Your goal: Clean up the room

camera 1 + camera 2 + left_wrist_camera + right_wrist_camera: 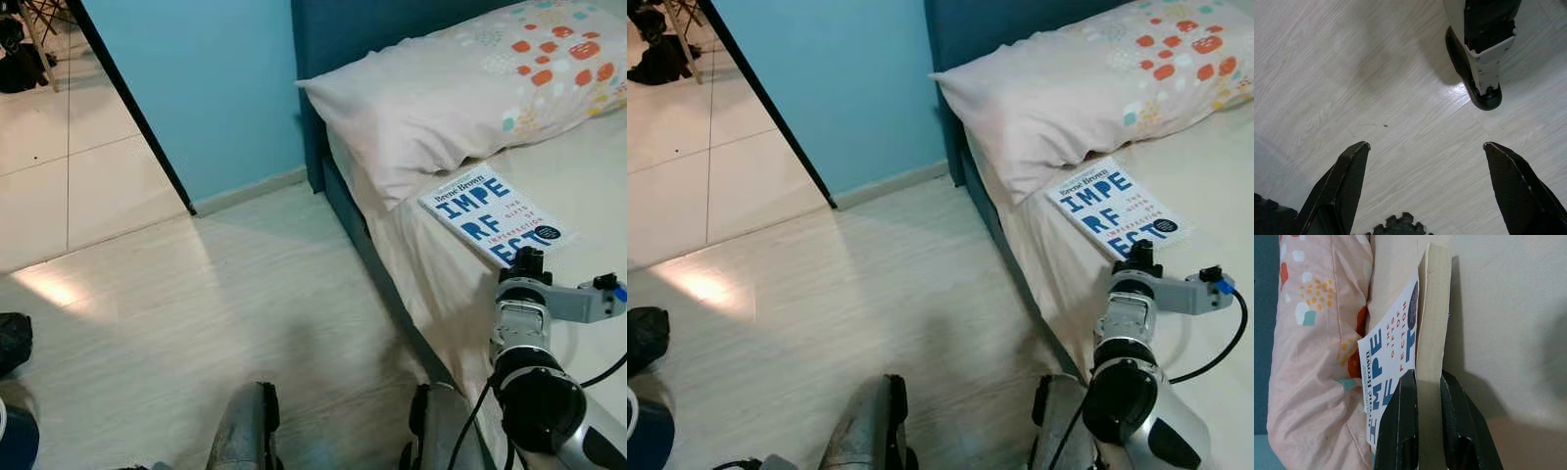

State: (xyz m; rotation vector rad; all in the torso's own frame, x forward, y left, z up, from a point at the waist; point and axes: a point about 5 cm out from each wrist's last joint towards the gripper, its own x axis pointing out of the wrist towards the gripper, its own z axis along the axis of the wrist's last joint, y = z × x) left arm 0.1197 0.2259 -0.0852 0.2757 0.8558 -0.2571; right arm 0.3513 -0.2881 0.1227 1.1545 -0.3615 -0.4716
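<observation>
Item: paperback book (495, 217), white cover with large blue lettering and small orange print. It lay flat on the bed (588, 176) in the right half of the head-camera frame, its upper corner just beside the pillow (460, 93), near the mattress edge.

Grip: the right gripper (1422, 396) was at the book's lower end. In the right wrist view its jaws were closed on the page block, one black finger (1400, 421) on the cover side and the other on the far side, pinching the book's thickness.

Handling, as judged: light, moderately stiff across the bound block but flexible, so likely to droop if lifted by one end alone. The glossy cover may slip; page edges could crease. A hold deeper over the block, closer to the spine, would seem steadier than a corner pinch.

Surroundings: patterned pillow with orange and teal spots occupying the upper right; dark blue bed frame (333, 59) at top centre; light blue wall (216, 88) in the upper middle; pale wood-grain floor (196, 323) across the lower left; white tiles beyond a dark door edge at upper left.

Other arm: the left gripper (1425, 152) hung idle over the floor, jaws spread wide and holding nothing, the robot's foot (1481, 54) ahead of it.
</observation>
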